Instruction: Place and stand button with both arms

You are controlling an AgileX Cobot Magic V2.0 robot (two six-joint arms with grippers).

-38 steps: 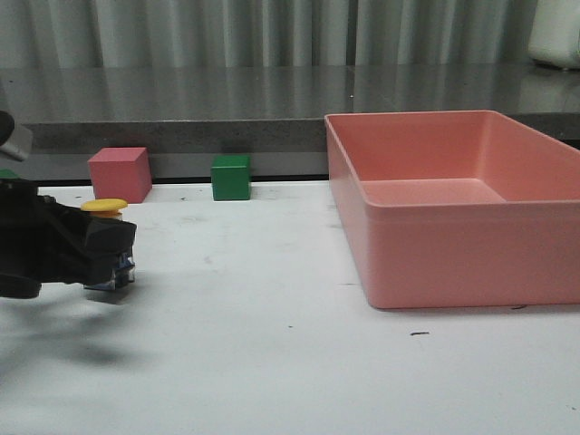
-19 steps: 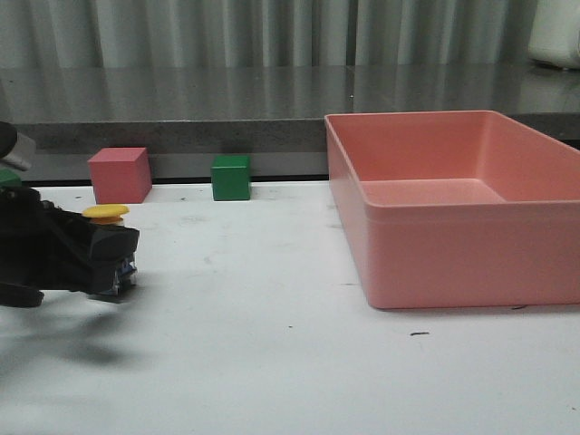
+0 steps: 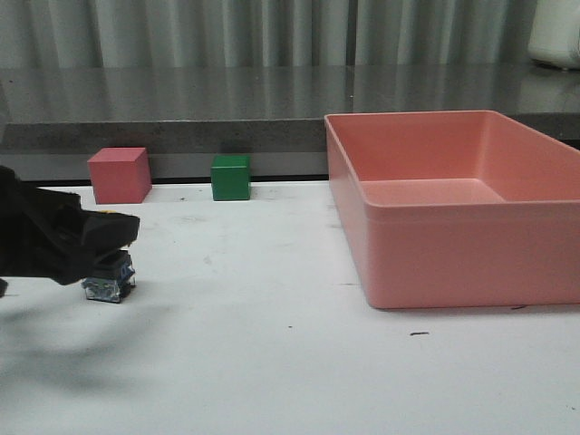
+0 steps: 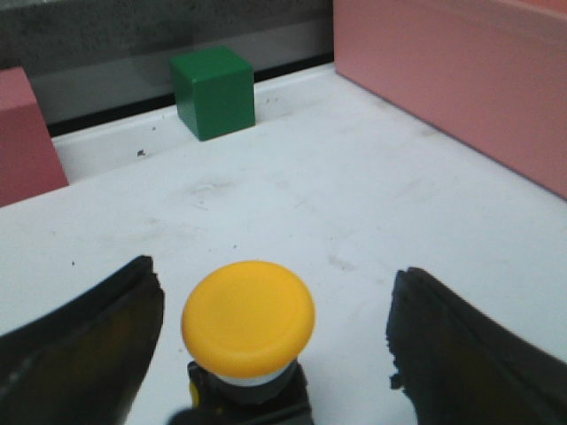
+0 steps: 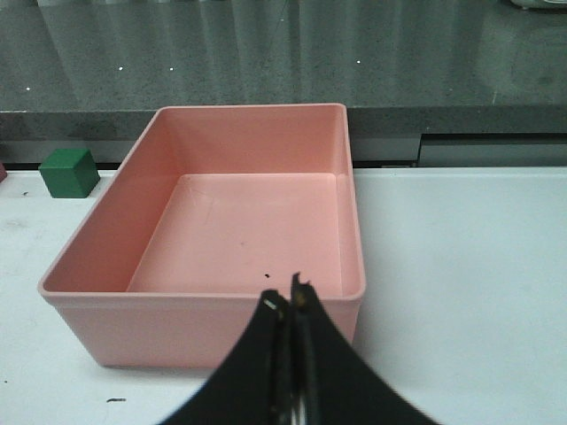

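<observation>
The button [image 4: 248, 319] stands upright on the white table, its yellow mushroom cap on top of the black collar. My left gripper [image 4: 276, 297] is open, with a finger [image 4: 80, 354] on each side of the button and a clear gap to both. In the front view the left gripper [image 3: 95, 240] hides the cap, and only the button's black body and bluish base [image 3: 109, 285] show below it, resting on the table. My right gripper [image 5: 288, 305] is shut and empty, above the table in front of the pink bin's near wall. It does not show in the front view.
A large pink bin [image 3: 453, 263] stands at the right; it also shows in the right wrist view [image 5: 204, 328]. A pink cube [image 3: 119, 174] and a green cube [image 3: 231, 177] sit at the table's back edge, the green one also in the left wrist view [image 4: 214, 91]. A dark ledge runs behind.
The left gripper let go of the button and rose a little. The yellow cap, seen above the fingers before, is now hidden behind them in the front view.
</observation>
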